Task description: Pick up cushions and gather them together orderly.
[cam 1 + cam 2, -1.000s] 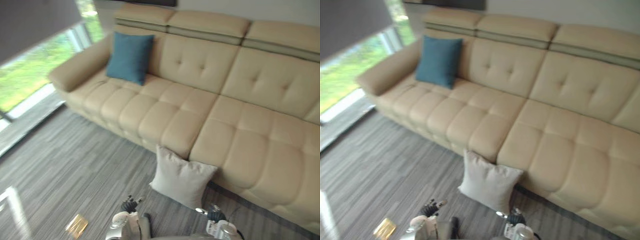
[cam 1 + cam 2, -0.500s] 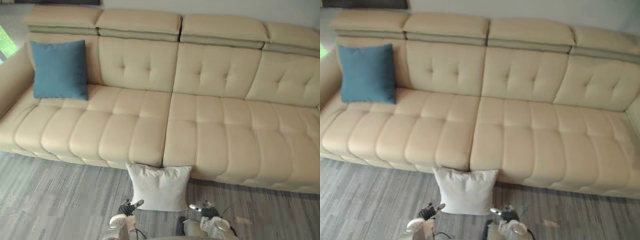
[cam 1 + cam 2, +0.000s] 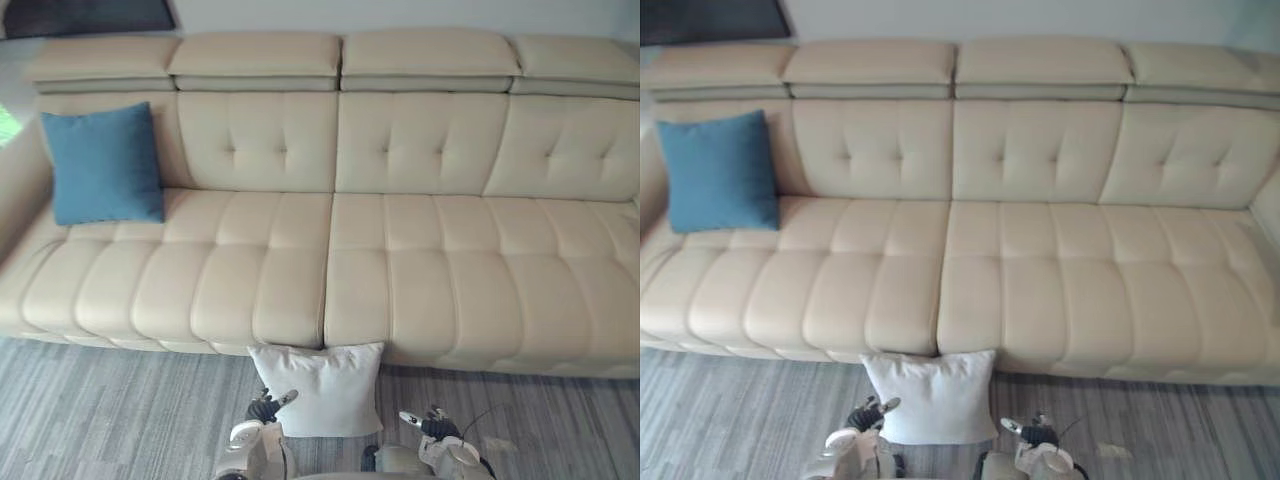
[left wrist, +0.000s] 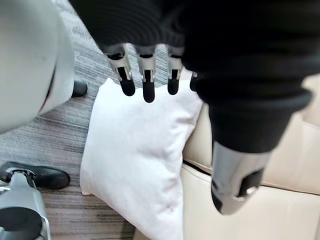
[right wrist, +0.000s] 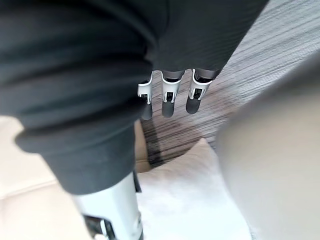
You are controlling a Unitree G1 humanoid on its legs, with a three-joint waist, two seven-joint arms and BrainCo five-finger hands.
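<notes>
- Sofa: plain cream-beige, with button tufting on the backrests and a grid of stitched panels across the seats.
- Teal-blue cushion: one solid colour.
- White cushion: plain off-white.
- Floor: grey, streaked with fine lighter and darker stripes.
- Left hand and right hand: silver fingers with dark tips, black ribbed covers.

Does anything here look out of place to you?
Yes: the white cushion sits on the floor, propped against the front of the sofa, while the blue cushion stands properly on the seat at its left end.
</notes>
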